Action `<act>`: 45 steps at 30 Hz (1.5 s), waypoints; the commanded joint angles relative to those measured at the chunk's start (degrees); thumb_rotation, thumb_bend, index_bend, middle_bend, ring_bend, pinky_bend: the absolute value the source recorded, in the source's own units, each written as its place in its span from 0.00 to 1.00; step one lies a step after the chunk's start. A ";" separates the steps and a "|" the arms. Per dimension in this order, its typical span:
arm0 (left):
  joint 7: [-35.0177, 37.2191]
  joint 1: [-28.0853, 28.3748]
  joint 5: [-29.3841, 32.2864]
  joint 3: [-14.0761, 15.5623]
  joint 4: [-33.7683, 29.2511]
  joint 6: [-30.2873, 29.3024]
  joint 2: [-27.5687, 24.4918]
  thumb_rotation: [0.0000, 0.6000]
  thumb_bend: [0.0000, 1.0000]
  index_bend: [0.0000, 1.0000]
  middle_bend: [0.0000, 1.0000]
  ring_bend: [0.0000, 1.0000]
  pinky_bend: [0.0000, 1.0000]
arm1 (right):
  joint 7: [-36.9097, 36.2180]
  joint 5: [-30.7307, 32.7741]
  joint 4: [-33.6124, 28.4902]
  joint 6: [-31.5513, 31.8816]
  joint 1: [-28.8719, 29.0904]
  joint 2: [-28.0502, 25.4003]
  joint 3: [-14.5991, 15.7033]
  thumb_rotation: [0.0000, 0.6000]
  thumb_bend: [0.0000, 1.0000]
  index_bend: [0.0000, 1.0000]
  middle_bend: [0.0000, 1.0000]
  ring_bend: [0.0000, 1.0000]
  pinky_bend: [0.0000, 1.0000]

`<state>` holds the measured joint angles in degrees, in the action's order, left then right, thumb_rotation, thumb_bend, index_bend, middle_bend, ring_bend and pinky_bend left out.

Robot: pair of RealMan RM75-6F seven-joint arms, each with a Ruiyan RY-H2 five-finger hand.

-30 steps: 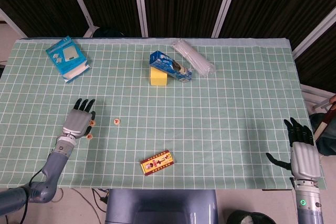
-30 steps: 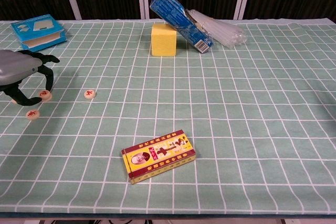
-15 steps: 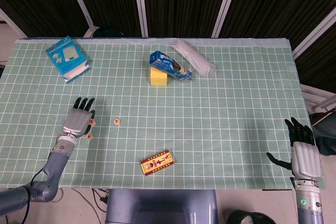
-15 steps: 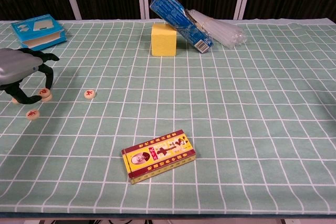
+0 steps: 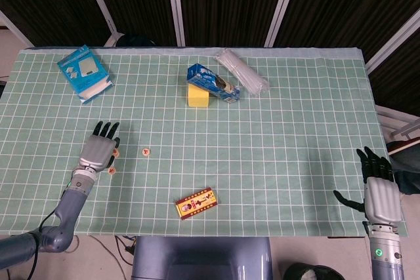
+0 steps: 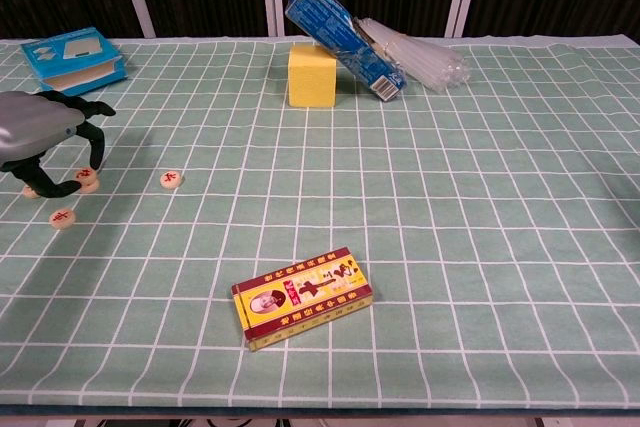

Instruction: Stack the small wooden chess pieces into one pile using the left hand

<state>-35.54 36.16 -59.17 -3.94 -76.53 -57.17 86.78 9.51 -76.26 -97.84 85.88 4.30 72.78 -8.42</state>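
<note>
Several small round wooden chess pieces lie on the green checked cloth at the left. The first piece (image 6: 171, 179) (image 5: 146, 152) lies alone to the right. The second piece (image 6: 63, 218) (image 5: 112, 170) is nearest the front edge. Over the third piece (image 6: 88, 183) (image 5: 115, 152) arches my left hand (image 6: 40, 127) (image 5: 98, 152). Its thumb comes in from the left and a fingertip (image 6: 97, 160) stands just behind the piece. The piece lies on top of another, and I cannot tell whether they touch it. My right hand (image 5: 380, 191) hovers at the front right edge, fingers spread, holding nothing.
A red and yellow box (image 6: 302, 296) lies near the front middle. At the back stand a yellow block (image 6: 311, 74), a leaning blue packet (image 6: 340, 37) and a clear plastic bundle (image 6: 415, 59). A blue box (image 6: 75, 59) sits at the back left.
My left hand's thumb and fingers have opened a little around the third piece, and the hand has shifted slightly left. No piece has moved. The right hand has stayed put.
</note>
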 commanded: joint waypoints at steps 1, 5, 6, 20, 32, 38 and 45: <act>-0.10 0.00 0.11 0.04 0.00 0.07 0.02 1.00 0.35 0.43 0.00 0.00 0.00 | 0.02 0.07 0.00 -0.02 -0.01 0.00 -0.01 1.00 0.23 0.07 0.01 0.09 0.00; -0.12 0.01 0.05 0.10 0.00 0.10 0.08 1.00 0.35 0.43 0.00 0.00 0.00 | 0.06 0.15 -0.04 0.04 -0.02 0.02 -0.07 1.00 0.23 0.07 0.01 0.09 0.00; -0.19 0.02 -0.01 0.17 -0.02 0.12 0.10 1.00 0.35 0.43 0.00 0.00 0.00 | 0.08 0.17 -0.04 0.06 -0.02 0.04 -0.09 1.00 0.23 0.07 0.01 0.09 0.00; -0.43 -0.17 -0.21 0.10 -0.44 -0.60 -0.14 1.00 0.35 0.42 0.00 0.00 0.00 | 0.34 0.25 0.05 0.40 -0.05 0.27 -0.28 1.00 0.23 0.07 0.01 0.09 0.00; 0.20 -2.31 -0.79 0.29 -2.21 -3.99 -3.00 1.00 0.34 0.36 0.00 0.00 0.00 | 0.51 0.19 0.14 0.60 -0.08 0.39 -0.31 1.00 0.23 0.07 0.01 0.09 0.00; 3.78 -4.15 -2.77 1.96 -1.23 -3.69 -4.63 1.00 0.34 0.40 0.00 0.00 0.00 | 0.70 0.28 0.02 0.67 -0.11 0.47 -0.33 1.00 0.23 0.07 0.01 0.09 0.00; 7.17 -5.07 -4.05 2.92 3.12 -1.70 -3.58 1.00 0.34 0.41 0.00 0.00 0.00 | 0.78 0.47 -0.01 0.69 -0.11 0.55 -0.43 1.00 0.23 0.07 0.01 0.09 0.00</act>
<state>-28.99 31.30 -62.92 -1.22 -74.18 -59.41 82.79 10.29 -75.78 -97.85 86.58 4.19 73.33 -8.86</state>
